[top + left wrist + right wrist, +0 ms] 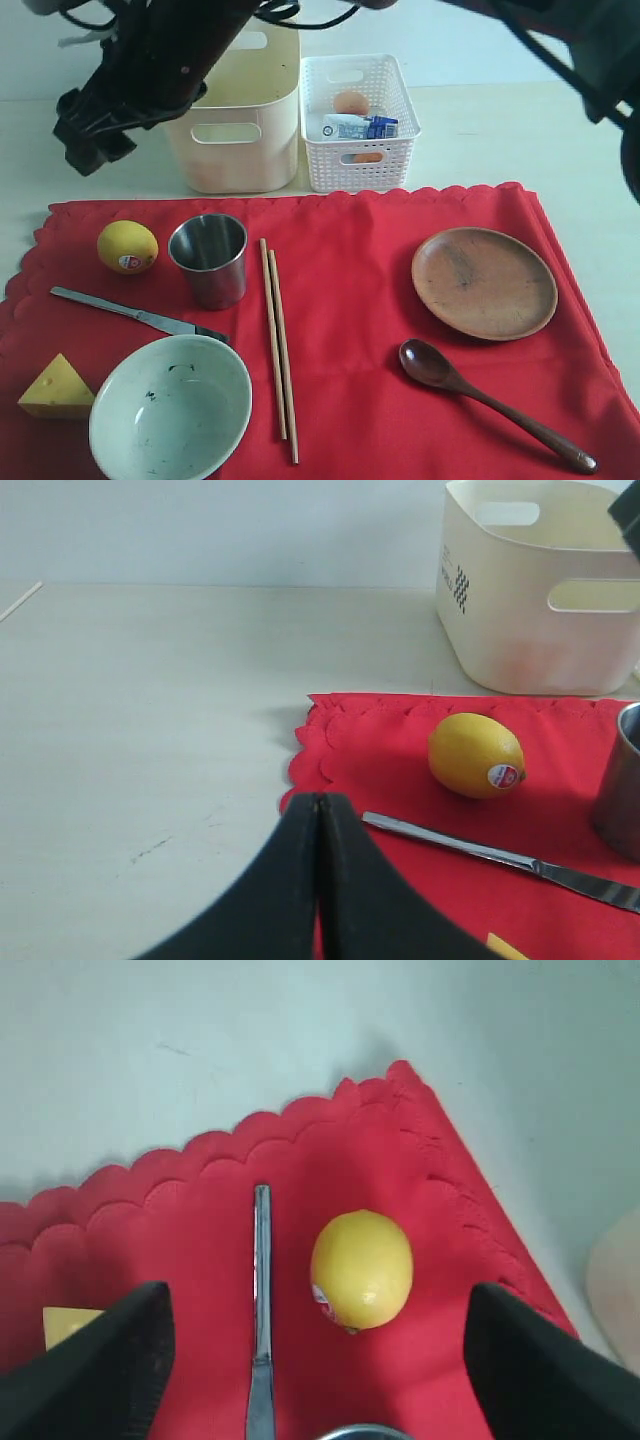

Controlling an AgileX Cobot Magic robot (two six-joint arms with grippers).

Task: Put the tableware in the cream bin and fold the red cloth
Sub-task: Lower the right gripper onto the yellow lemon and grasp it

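On the red cloth [350,300] lie a steel cup [209,258], a pale speckled bowl [170,408], a chopstick pair [278,340], a metal knife [135,315], a brown plate [484,283] and a dark wooden spoon [490,400]. The cream bin [240,120] stands behind the cloth. My left gripper [320,810] is shut and holds nothing; past it show the cloth's edge [310,750] and the knife [480,852]. My right gripper [320,1295] hangs open above the cloth [200,1190], looking over the cup's rim [365,1432] at the knife [261,1290].
A lemon [127,247] and a cheese wedge [55,390] also lie on the cloth. The white lattice basket [358,150] beside the bin holds an egg, a milk carton and a sausage. A dark arm [130,80] hangs in front of the bin's left side.
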